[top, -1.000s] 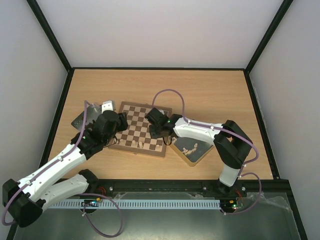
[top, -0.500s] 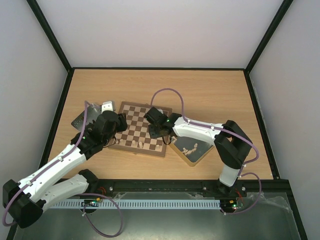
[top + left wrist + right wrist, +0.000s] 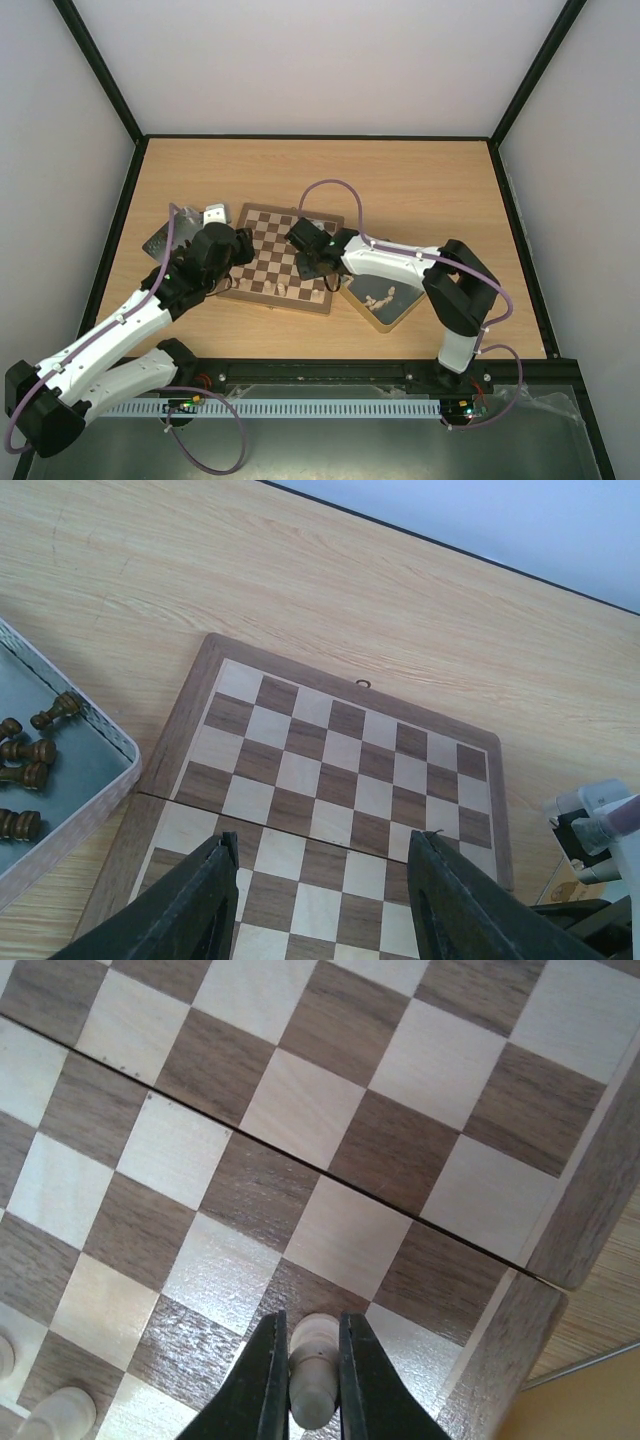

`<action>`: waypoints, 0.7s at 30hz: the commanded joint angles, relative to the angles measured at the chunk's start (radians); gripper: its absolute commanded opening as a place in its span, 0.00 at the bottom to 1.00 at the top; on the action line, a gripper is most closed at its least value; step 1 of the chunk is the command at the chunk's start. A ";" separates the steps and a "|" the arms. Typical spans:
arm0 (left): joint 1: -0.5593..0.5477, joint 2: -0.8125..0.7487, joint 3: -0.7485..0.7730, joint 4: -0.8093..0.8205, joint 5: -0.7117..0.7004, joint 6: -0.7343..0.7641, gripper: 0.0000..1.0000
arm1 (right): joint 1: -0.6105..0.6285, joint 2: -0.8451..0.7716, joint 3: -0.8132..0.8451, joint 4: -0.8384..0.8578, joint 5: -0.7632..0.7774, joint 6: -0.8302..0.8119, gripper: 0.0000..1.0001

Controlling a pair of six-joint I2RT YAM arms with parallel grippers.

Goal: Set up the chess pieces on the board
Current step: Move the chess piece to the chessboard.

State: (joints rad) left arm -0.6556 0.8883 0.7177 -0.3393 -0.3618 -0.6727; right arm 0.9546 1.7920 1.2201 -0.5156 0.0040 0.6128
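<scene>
Right gripper (image 3: 312,1365): jaws narrow, pinched on one pale piece (image 3: 316,1338). It's upright, over a dark square close to the right border of the board (image 3: 262,252). Can't tell if its base touches the square.

Left gripper (image 3: 322,845): jaws wide, nothing between them, hanging over the left part of the board above bare squares.

Counts:
- Boards: 1, hinged, with a seam across the middle. It lies left of centre on the table, slightly skewed.
- Pale pieces on the board: right wrist view shows 2 more (image 3: 60,1410) at its lower left edge, both cut off by the frame. The top view shows a few along the near row, too small to count.
- Dark pieces (image 3: 30,751): 5 visible, all lying in the grey tray (image 3: 100,738), which sits just beside the board's left edge. The tray runs out of frame, so there may be more.
- Gold tin (image 3: 366,313): 1, at the board's near right corner, with pale pieces inside, number unreadable.

Surface: light wood-grain table (image 3: 430,190). It is enclosed by plain pale walls (image 3: 320,60) with a black frame (image 3: 100,70) at the corners.
</scene>
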 commanded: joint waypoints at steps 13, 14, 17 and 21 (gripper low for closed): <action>0.007 -0.019 -0.003 -0.013 0.004 0.004 0.49 | 0.109 -0.029 0.012 -0.047 0.015 -0.007 0.03; 0.008 -0.020 -0.004 -0.014 0.006 0.004 0.49 | 0.113 -0.028 0.008 -0.047 0.016 -0.006 0.03; 0.010 -0.020 -0.003 -0.013 0.005 0.003 0.49 | 0.122 -0.026 -0.001 -0.039 0.012 -0.003 0.03; 0.016 -0.007 -0.004 -0.009 0.019 0.008 0.49 | 0.122 -0.016 0.000 -0.018 -0.037 -0.002 0.03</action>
State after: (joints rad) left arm -0.6521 0.8822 0.7177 -0.3443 -0.3546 -0.6727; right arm 1.0737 1.7912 1.2304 -0.5308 -0.0074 0.6109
